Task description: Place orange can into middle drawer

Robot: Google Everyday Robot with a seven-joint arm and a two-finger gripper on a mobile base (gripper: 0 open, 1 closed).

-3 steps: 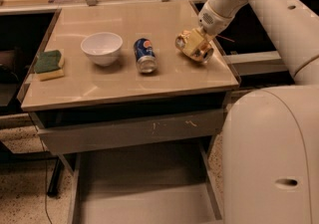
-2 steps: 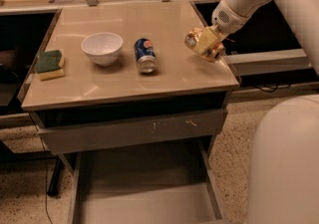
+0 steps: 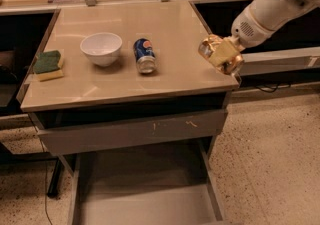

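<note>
Your gripper (image 3: 223,53) is at the right front corner of the counter (image 3: 165,29). It is clamped across the body of the orange can (image 3: 208,47), with a pale pad lying over the can's side. The can is tilted in the grasp and sits right over the counter's edge. It looks lifted clear of the surface, though you can't be sure from this angle.

Treat the can as light, thin-walled and slick. It is already dented, so squeezing harder would likely crush it rather than secure it. The mid-body hold you have is the sensible one, since the curved ends would probably slip.

Further left on the counter lie a blue can (image 3: 145,55) on its side, a white bowl (image 3: 101,48) and a sponge (image 3: 48,64), all well apart from the gripper. Below the scratched drawer front (image 3: 130,131), the middle drawer (image 3: 145,204) stands pulled out, down and to the left of the can.
</note>
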